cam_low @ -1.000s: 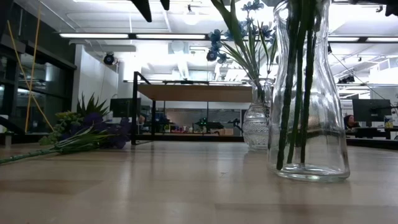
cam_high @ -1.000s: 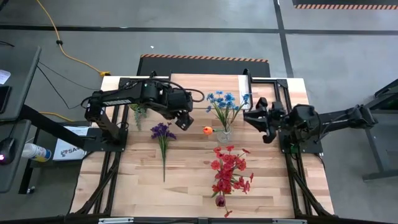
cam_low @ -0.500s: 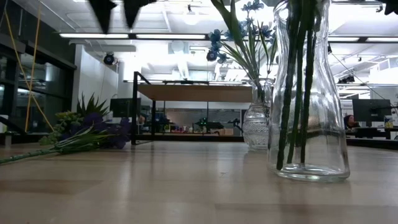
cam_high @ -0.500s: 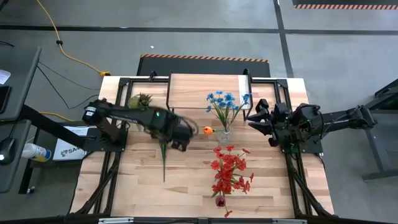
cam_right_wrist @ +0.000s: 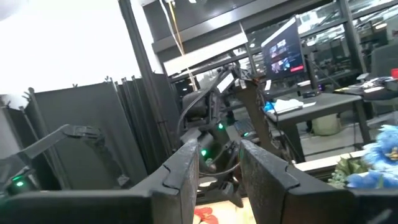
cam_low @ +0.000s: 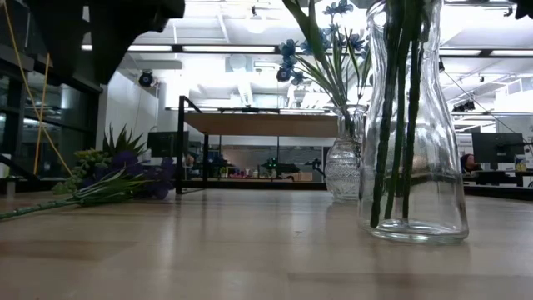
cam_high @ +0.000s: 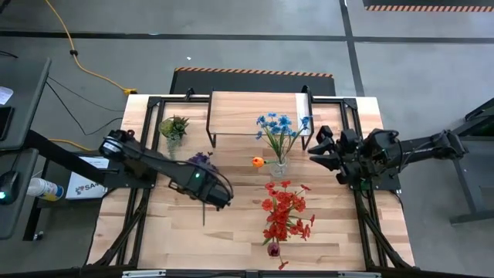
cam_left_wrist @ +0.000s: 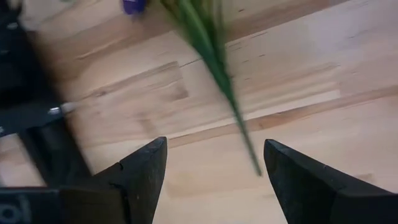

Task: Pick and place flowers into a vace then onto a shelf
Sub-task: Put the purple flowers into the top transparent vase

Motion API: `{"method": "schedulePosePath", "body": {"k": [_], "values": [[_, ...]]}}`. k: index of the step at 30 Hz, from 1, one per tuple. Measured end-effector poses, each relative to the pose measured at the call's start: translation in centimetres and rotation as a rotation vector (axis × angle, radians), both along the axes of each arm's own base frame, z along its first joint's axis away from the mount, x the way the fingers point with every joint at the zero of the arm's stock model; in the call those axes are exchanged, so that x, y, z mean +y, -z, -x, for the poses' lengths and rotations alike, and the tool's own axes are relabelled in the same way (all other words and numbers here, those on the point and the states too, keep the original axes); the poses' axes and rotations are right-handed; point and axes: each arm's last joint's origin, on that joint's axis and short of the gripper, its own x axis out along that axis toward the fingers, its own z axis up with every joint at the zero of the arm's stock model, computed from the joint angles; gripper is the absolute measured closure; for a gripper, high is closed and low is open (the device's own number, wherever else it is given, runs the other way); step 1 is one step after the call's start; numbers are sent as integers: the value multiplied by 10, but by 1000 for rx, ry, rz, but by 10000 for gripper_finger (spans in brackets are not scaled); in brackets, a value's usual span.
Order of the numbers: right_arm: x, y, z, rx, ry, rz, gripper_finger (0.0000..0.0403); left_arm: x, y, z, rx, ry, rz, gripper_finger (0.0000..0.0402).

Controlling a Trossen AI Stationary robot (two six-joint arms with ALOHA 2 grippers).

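Left of centre in the high view, the left gripper (cam_high: 220, 198) hangs spread over the purple flower's (cam_high: 202, 164) thin green stem, which lies flat on the table.

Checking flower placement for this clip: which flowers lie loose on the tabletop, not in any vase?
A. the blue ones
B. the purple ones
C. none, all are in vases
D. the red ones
B: the purple flowers lie flat on the table, their stem under the open left gripper, while the blue flowers and red flowers stand in glass vases.
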Motion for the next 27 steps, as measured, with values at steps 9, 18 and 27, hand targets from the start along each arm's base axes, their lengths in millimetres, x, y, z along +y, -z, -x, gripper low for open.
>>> {"method": "schedulePosePath", "body": {"k": [9,18,27], "values": [[11,0,2,-1,-52,-13,295,-8,27,0,-69,-44,-21,101],[20,-5,6,-43,-75,-43,295,-4,72,9,-60,-118,-11,101],[24,-4,7,-37,-25,-51,295,-5,109,9,-173,-149,67,101]]}}
